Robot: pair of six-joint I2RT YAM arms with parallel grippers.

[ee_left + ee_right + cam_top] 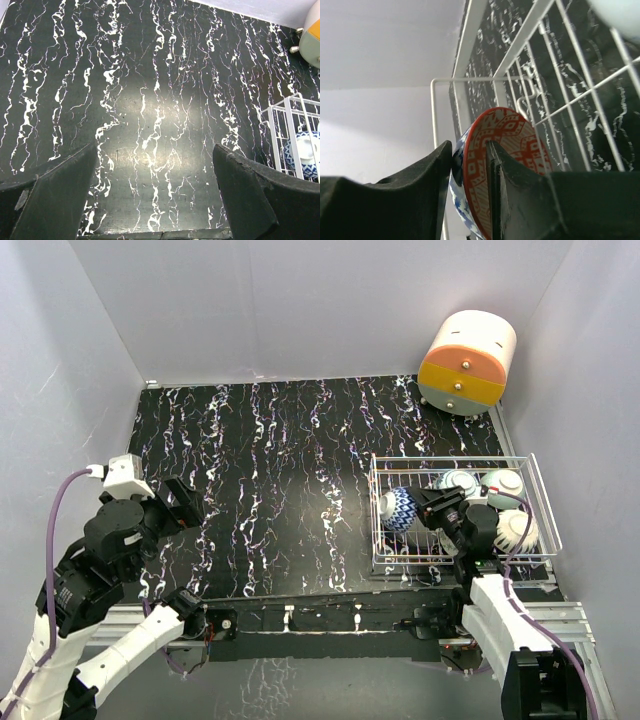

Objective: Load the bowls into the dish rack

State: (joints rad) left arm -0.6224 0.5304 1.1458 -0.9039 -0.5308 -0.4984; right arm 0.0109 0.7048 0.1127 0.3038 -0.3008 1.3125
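Five bowls show in the dish rack [450, 458], with the right gripper [422, 502] at the blue one.

From above, the white wire rack sits at the right edge of the table [280, 470], its far side near the cream-and-orange drawer unit [467, 362]. The dark marbled top stretches wide to the rack's left, where the left gripper [188, 502] hovers, well apart from the rack. The blue-patterned bowl [398, 508] stands on edge at the rack's left end. Two pale green bowls [460, 481], a white ribbed bowl [520, 530] and one more lie further right, partly hidden by the arm. In the left wrist view the fingers [60, 190] are spread wide with only tabletop between them, and the rack's corner is cut off at the right. In the right wrist view the fingers [420, 185] straddle the bowl's wall, blue outside and red-orange inside. The gap is narrow, and whether they press the wall cannot be told.
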